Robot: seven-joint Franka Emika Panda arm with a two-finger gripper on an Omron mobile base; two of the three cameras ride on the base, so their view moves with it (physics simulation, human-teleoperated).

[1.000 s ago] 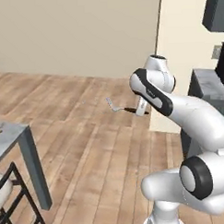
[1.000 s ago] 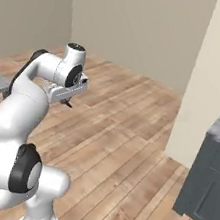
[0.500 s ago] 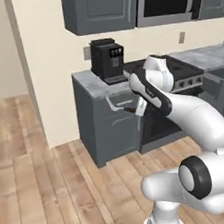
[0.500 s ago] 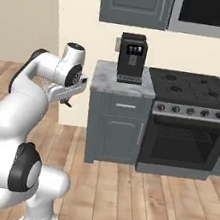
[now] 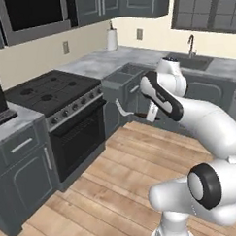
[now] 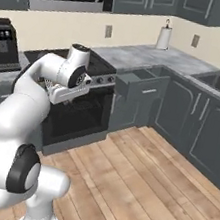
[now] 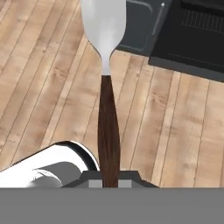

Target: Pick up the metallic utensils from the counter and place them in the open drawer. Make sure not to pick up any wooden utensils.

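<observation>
- End effector (image 7: 109, 181) clenched on a metallic utensil (image 7: 106, 78), carried mid-air.
- Open drawer (image 6: 137, 81) ahead, apparently not yet reached; placing remains.

Silver metal utensil w/ dark brown wooden handle (image 7: 108, 131): handle end clamped btwn gripper (image 7: 110, 181) fingertips, broad shiny blade-like end pointing away over wood floor. Open slate-grey drawer box w/ silver bar handle on front (image 6: 139, 81): pulled out of cabinet run right of black stove, just under countertop.
</observation>
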